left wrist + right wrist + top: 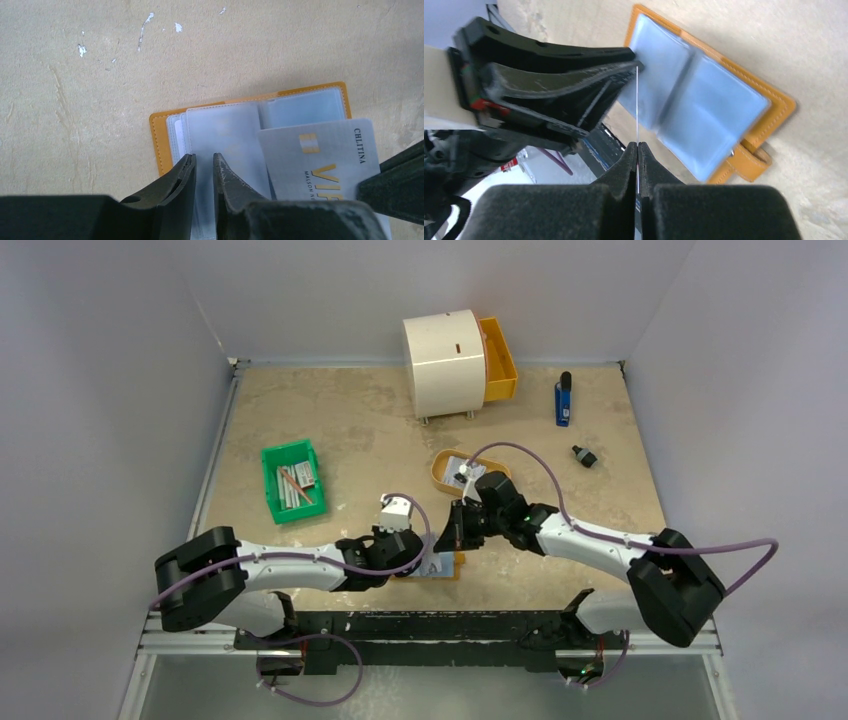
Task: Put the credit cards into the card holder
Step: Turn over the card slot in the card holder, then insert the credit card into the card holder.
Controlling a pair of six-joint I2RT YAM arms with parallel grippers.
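The left wrist view shows the face of the white credit card (320, 160) with its gold lettering, held over the clear sleeves of the open card holder (157, 135) on the table; the right wrist view shows that card only edge-on, as a thin line. The right gripper (637, 145) is clamped on the card's edge. The left gripper (204, 160) has its fingers narrowly apart over the sleeves, with nothing visibly between them.

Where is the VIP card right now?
In the left wrist view the credit card sits over the right side of the open card holder, pinched by the right gripper, just right of the left gripper.
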